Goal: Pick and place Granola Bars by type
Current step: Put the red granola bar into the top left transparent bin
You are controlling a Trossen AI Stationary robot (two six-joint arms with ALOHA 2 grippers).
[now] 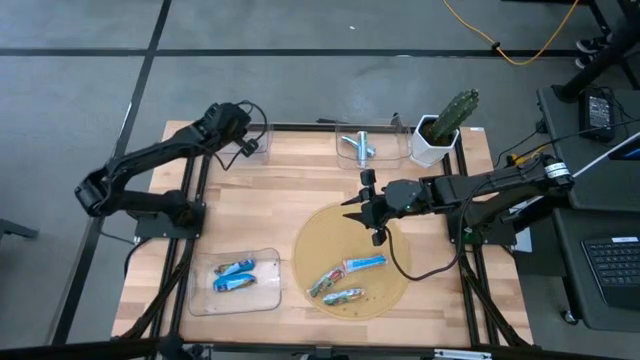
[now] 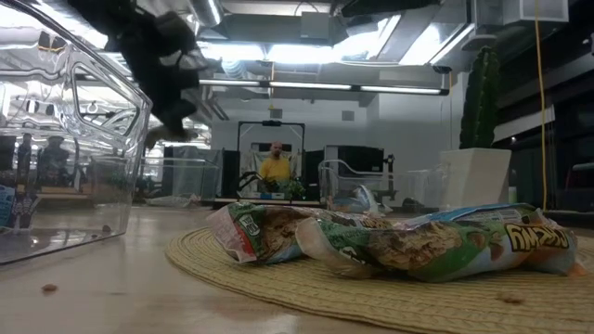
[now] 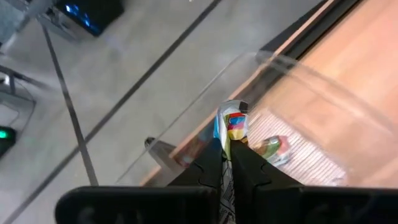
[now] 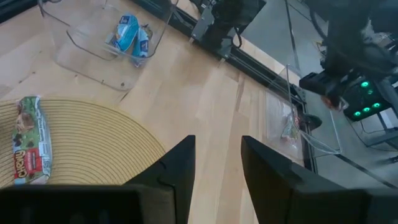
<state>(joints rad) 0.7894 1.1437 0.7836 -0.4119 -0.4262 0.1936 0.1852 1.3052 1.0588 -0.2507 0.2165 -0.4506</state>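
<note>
My left gripper (image 1: 245, 148) hangs over the clear tray (image 1: 240, 150) at the table's far left, shut on a multicoloured granola bar (image 3: 234, 124). Another multicoloured bar (image 3: 271, 148) lies in that tray. My right gripper (image 1: 362, 205) is open over the far edge of the round woven mat (image 1: 400, 240), with nothing between its fingers (image 4: 180, 158). On the mat lie a blue bar (image 1: 365, 264) and two green and red bars (image 1: 325, 283) (image 1: 343, 296). Two blue bars (image 1: 235, 276) lie in the near left tray. Silver bars (image 1: 358, 146) lie in the far middle tray. My left gripper pinches the multicoloured bar between its two fingers (image 3: 208, 165), which slant downward over the far left tray. One end of the bar (image 3: 235, 112) sticks out beyond the fingertips. The rest of the bar is hidden between the fingers. The bar is clear of the tray's floor.
A cactus in a white pot (image 1: 445, 125) stands at the far right corner. The clear trays have upright walls (image 2: 74, 139). Bare wood (image 1: 300, 195) lies between the trays and the mat. A person (image 2: 274, 167) is in the room far behind the table.
</note>
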